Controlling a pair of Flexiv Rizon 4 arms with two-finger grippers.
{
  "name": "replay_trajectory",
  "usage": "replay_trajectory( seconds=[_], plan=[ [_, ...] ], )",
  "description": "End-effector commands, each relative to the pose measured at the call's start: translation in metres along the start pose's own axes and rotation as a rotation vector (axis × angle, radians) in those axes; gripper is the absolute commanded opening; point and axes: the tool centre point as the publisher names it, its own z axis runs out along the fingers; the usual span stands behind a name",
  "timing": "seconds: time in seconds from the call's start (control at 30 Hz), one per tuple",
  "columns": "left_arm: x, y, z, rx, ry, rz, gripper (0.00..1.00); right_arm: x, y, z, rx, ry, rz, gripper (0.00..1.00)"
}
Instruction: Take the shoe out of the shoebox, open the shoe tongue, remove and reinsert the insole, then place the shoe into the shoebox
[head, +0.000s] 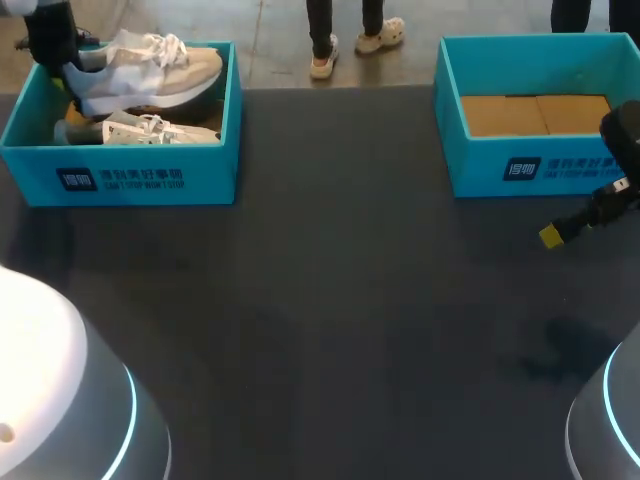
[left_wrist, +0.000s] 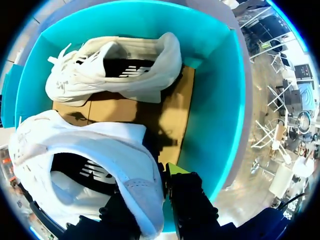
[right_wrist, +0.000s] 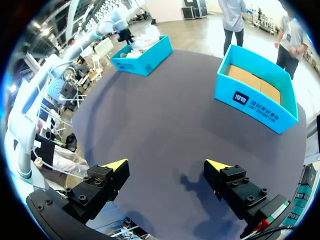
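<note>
Two white sneakers are sitting at the teal L shoebox (head: 150, 182), which is standing at the far-left corner of the dark table (head: 330, 300). L gripper (head: 67, 78) is clamping the gripped sneaker (head: 150, 68) by the heel. In the L wrist view the heel collar is squeezed betw. both black fingers, jaws nearly closed w/ only the heel's thickness separating them. One yellow tip (left_wrist: 176, 170) is peeking out beside the heel. Gripped sneaker is riding above the 2nd sneaker (head: 160, 130), heel at the box's left end, toe pointing toward its right wall. Can't tell if its sole is touching anything below.

2nd sneaker is standing upright on the box's brown cardboard floor (left_wrist: 170, 120), near the front wall in the head view and ahead of the L gripper in the wrist view.

R gripper (right_wrist: 167, 167) is hovering over bare table w/ fingers spread wide, gripping nothing. In the head view it's showing near the table's right edge, just in front of the R shoebox (head: 520, 170). That box is standing at the far-right corner, well apart from the L one, brown cardboard floor showing.
</note>
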Motion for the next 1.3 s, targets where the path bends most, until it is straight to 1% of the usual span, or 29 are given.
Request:
replay_trajectory(
  seconds=[0.03,0.23,0.7,0.83,1.1,1.3],
  plan=[
    [0.008,-0.008,-0.015,-0.022,-0.014,0.001,0.00,0.000,0.000,0.001,0.000,-0.001,0.001,1.00],
    [0.011,-0.008,-0.020,-0.048,-0.010,0.014,0.00,0.000,0.000,0.001,0.000,-0.001,0.001,1.00],
    [0.017,-0.005,-0.012,-0.051,0.021,0.015,0.00,0.000,0.000,0.001,0.000,-0.001,0.001,1.00],
    [0.014,-0.004,-0.003,-0.051,0.041,0.019,0.00,0.000,0.000,0.001,0.000,-0.001,0.001,1.00],
    [0.012,0.001,0.017,-0.022,0.074,0.009,0.00,0.000,0.000,0.001,0.000,-0.001,0.001,1.00],
    [0.011,0.005,0.023,-0.009,0.081,-0.001,0.00,0.000,0.000,0.001,0.000,-0.001,0.001,1.00]
  ],
)
